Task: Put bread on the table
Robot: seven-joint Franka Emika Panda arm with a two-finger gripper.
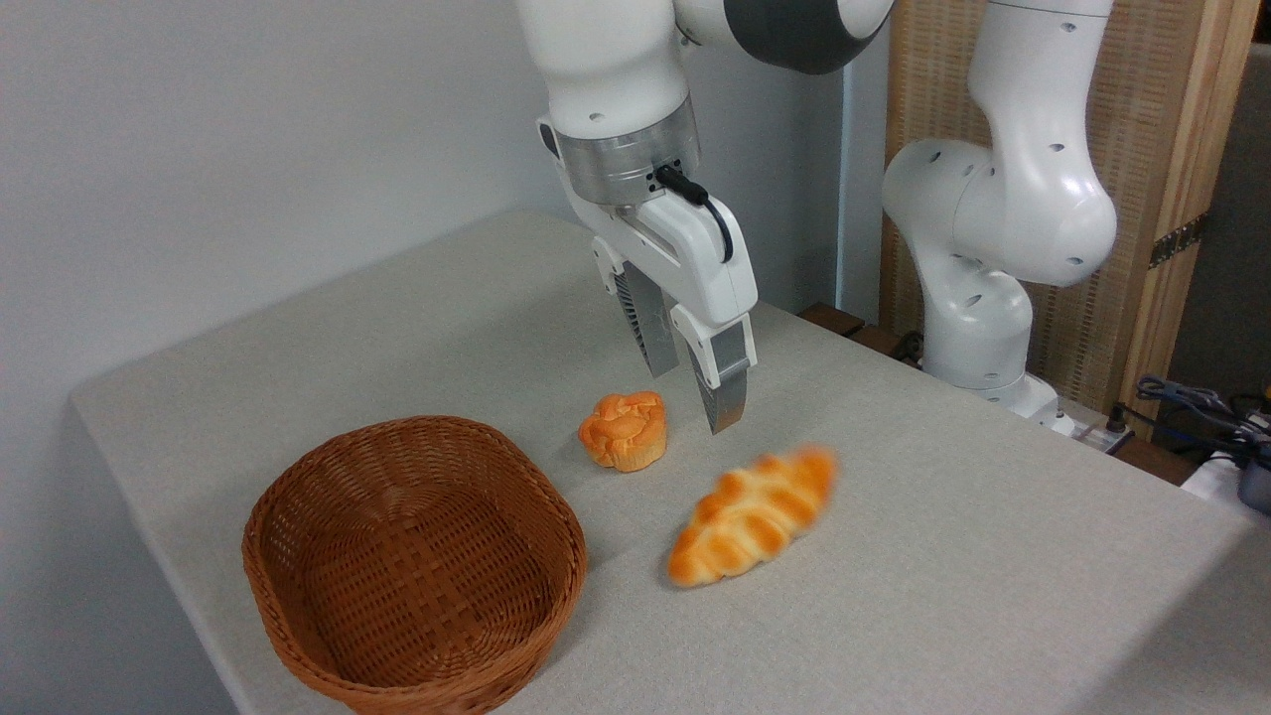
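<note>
The bread (752,516), a long braided golden loaf, is on or just above the table (943,556), right of the basket; it is motion-blurred, and I cannot tell whether it has come to rest. My gripper (690,392) hangs above and slightly behind it, open, with nothing between its fingers. Its fingertips (726,412) are clear of the loaf.
An empty brown wicker basket (417,566) stands at the front left near the table's edge. A small round orange bun (624,429) sits just left of the gripper. The robot's base (993,258) rises at the back right, with cables beyond.
</note>
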